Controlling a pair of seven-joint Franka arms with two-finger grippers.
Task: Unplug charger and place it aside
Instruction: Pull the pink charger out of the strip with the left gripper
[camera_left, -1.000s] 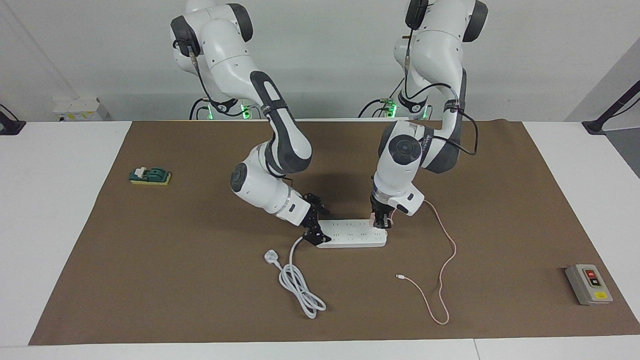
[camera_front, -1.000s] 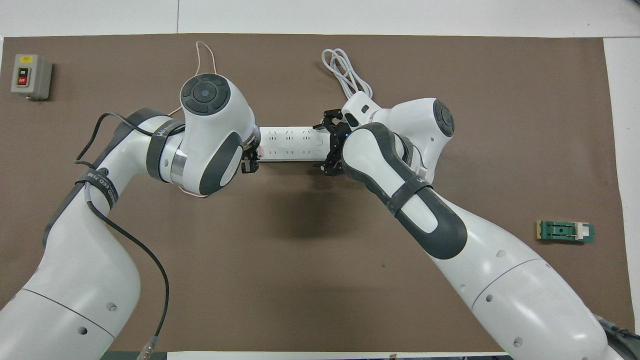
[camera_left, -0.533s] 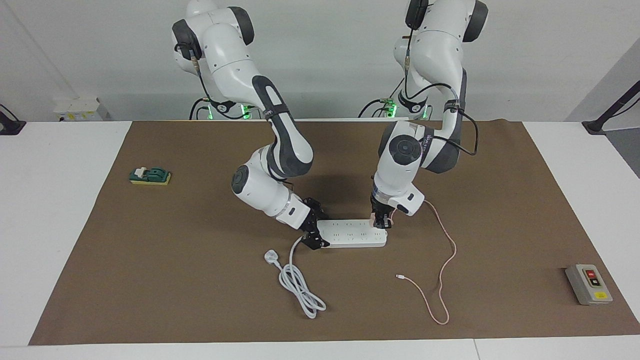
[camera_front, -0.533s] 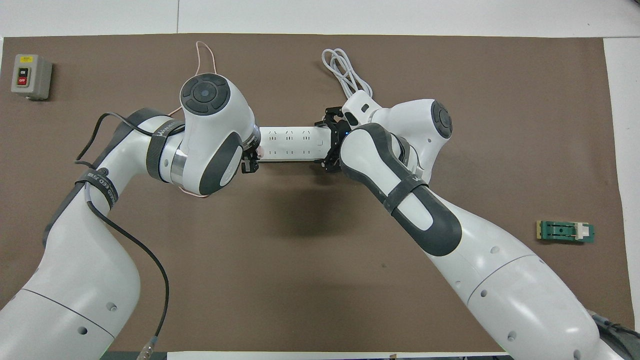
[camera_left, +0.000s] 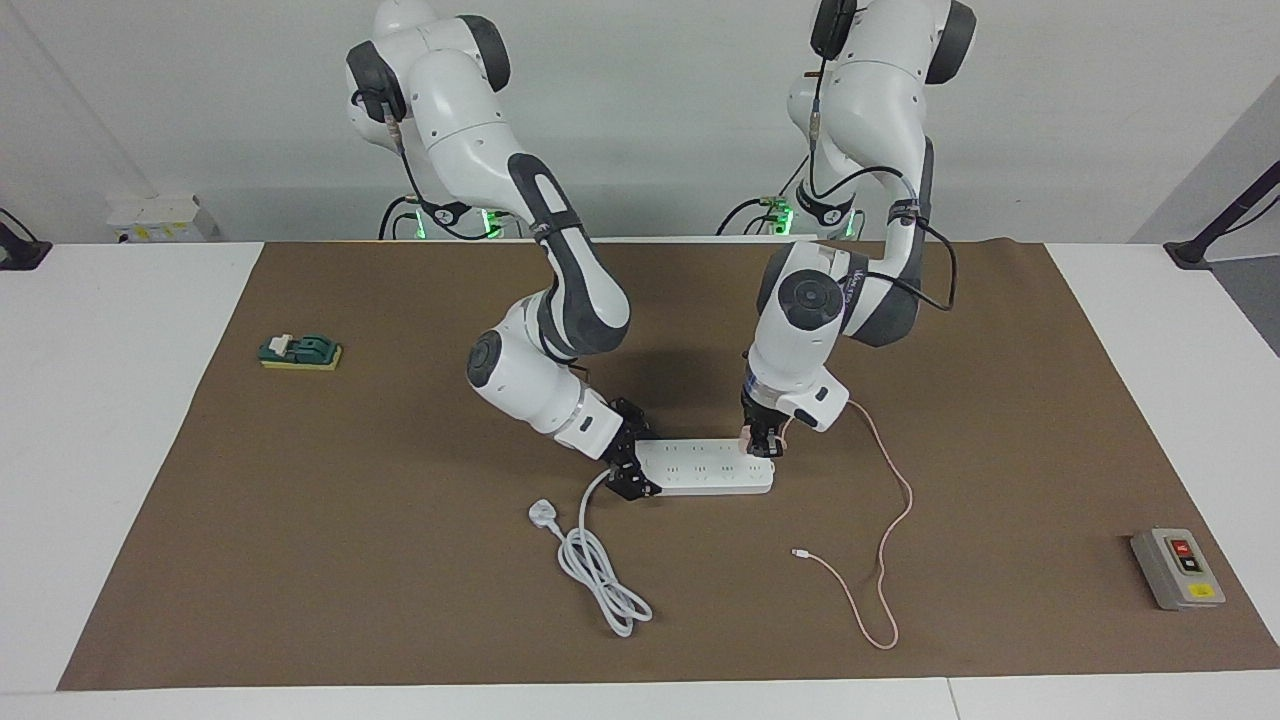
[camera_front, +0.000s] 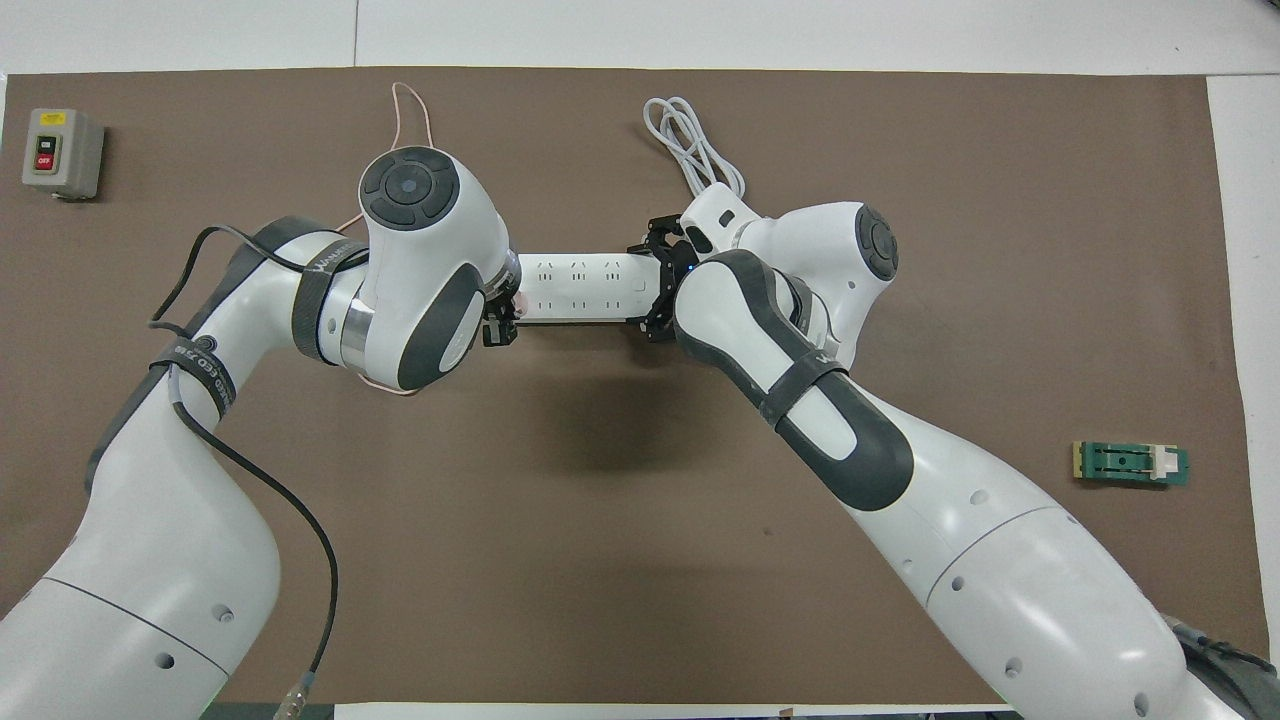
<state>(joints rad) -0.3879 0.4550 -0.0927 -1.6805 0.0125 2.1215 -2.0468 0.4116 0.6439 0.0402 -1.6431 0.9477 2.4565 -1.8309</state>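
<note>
The charger (camera_left: 745, 436) is a small pale pink cube plugged into the end of the white power strip (camera_left: 705, 466) toward the left arm's end of the table. My left gripper (camera_left: 762, 447) points straight down and is shut on it; in the overhead view only a pink sliver of the charger (camera_front: 520, 298) shows beside the wrist. Its thin pink cable (camera_left: 905, 500) loops across the mat to a white tip (camera_left: 798, 552). My right gripper (camera_left: 630, 465) is closed on the strip's other end, with one finger on each side.
A white plug with a coiled cord (camera_left: 600, 570) runs from the strip toward the mat's edge farthest from the robots. A grey switch box (camera_left: 1177, 568) sits toward the left arm's end. A green block (camera_left: 300, 351) lies toward the right arm's end.
My right gripper has slid a little further onto the strip's end as its arm leaned in. The left gripper and the charger have not moved.
</note>
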